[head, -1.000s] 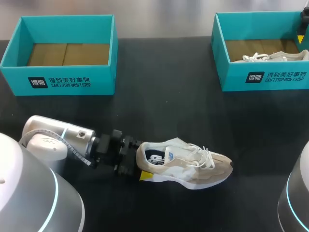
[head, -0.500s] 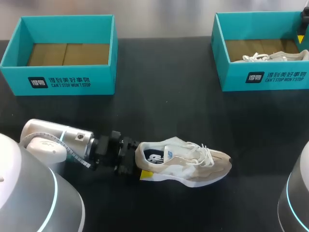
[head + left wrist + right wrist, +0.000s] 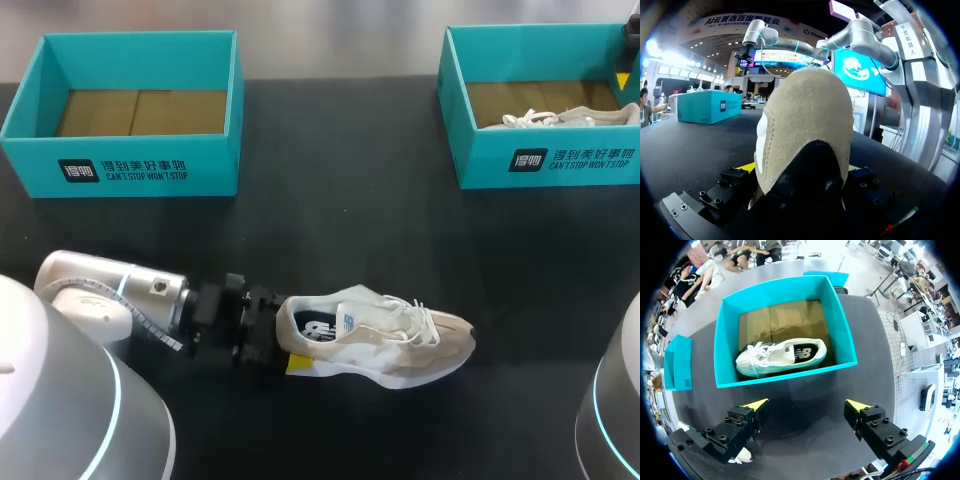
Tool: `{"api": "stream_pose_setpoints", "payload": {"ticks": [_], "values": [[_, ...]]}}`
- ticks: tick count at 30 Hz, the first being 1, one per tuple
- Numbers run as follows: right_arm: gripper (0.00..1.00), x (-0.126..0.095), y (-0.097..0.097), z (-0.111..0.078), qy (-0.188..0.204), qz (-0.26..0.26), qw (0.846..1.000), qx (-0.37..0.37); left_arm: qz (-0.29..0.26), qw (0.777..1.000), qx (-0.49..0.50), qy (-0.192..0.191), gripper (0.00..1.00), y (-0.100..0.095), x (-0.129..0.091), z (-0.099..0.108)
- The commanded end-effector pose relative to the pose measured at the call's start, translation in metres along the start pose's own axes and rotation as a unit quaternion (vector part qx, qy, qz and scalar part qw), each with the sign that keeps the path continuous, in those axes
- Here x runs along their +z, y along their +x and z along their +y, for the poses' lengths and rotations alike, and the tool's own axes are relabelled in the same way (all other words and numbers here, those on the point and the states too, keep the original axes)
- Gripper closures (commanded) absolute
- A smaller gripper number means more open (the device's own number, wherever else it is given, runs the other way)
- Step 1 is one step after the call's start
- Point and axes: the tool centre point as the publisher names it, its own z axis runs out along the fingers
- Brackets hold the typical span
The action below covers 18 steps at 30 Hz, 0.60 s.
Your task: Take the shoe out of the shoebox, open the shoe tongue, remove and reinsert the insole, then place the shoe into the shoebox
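Note:
A beige and white shoe [image 3: 390, 345] stands upright on the black table, toe pointing right. My left gripper [image 3: 290, 338] holds its heel, one yellow fingertip [image 3: 300, 363] showing beside the sole. In the left wrist view the suede heel [image 3: 805, 115] fills the gap between the two fingers and touches both. My right gripper [image 3: 807, 405] hangs open and empty above the front of the right teal shoebox [image 3: 790, 375]; in the head view it shows only at the far right corner [image 3: 625, 60].
A second, white shoe [image 3: 782, 357] lies inside the right shoebox [image 3: 545, 160]. An empty teal shoebox [image 3: 120, 170] stands at the back left. Bare black tabletop [image 3: 340, 230] stretches between the boxes and the shoe.
My left arm has drawn back a little to the left and the shoe has slid with it, its toe tipping slightly. The right arm has not moved.

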Motion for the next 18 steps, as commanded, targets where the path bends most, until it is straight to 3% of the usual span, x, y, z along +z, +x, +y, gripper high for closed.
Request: {"api": "stream_pose_setpoints", "payload": {"ticks": [1, 18], "values": [[0.00, 0.0001, -0.0001, -0.0004, 0.000, 0.000, 1.000, 0.000, 0.007, 1.000, -0.002, -0.001, 1.00, -0.0031, 0.0000, 0.0006], [0.00, 0.0001, -0.0001, -0.0004, 0.000, 0.000, 1.000, 0.000, 0.010, 1.000, -0.004, 0.001, 1.00, -0.0032, -0.0001, 0.0011]]}}
